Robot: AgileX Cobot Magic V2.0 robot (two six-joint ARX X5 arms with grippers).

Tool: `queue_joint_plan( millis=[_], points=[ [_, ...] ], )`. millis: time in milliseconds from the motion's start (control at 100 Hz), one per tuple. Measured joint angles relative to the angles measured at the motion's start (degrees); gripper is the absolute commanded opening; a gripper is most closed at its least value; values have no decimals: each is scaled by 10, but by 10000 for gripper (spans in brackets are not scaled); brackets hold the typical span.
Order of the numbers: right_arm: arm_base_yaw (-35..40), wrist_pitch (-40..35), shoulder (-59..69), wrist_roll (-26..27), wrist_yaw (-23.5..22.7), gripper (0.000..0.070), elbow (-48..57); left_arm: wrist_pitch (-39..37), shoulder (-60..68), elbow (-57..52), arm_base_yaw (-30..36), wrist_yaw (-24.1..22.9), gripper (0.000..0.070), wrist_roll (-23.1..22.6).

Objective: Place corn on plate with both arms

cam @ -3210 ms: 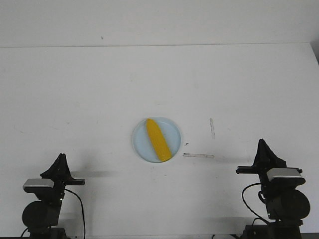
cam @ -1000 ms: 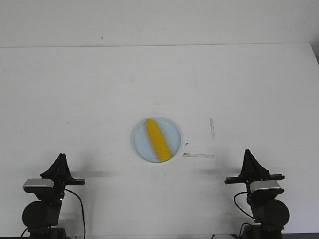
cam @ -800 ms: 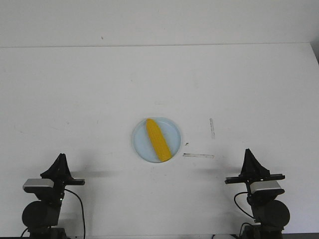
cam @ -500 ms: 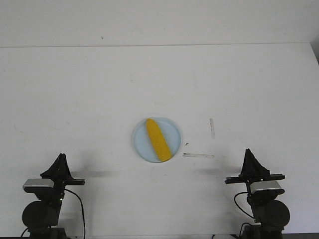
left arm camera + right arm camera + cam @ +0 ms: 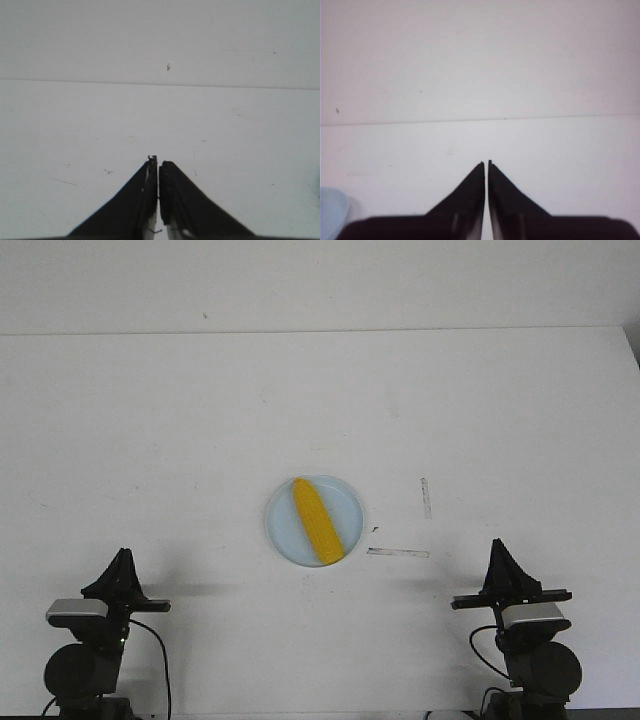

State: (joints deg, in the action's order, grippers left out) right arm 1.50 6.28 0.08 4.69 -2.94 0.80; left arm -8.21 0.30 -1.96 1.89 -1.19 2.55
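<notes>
The yellow corn [image 5: 317,520] lies diagonally on the pale blue plate [image 5: 345,502] at the middle of the white table. My left gripper [image 5: 123,558] is shut and empty at the front left, well away from the plate. My right gripper [image 5: 498,546] is shut and empty at the front right, also apart from the plate. In the left wrist view the fingers [image 5: 158,161] meet over bare table. In the right wrist view the fingers [image 5: 486,163] meet, and a sliver of the plate [image 5: 330,215] shows at the edge.
Two thin tape strips [image 5: 397,552] [image 5: 425,497] lie on the table right of the plate. The table's far edge [image 5: 320,332] meets a white wall.
The right arm has pulled back toward the front edge and a little left since the earliest frame. Over the last second nothing has moved. The corn stays on the plate.
</notes>
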Motion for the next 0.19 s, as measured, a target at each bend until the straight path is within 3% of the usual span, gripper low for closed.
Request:
queue_joint_plan(
  millis=[190],
  points=[
    [0,0,0,0,0,10,0,0,0,0,0,0,1,0]
  ],
)
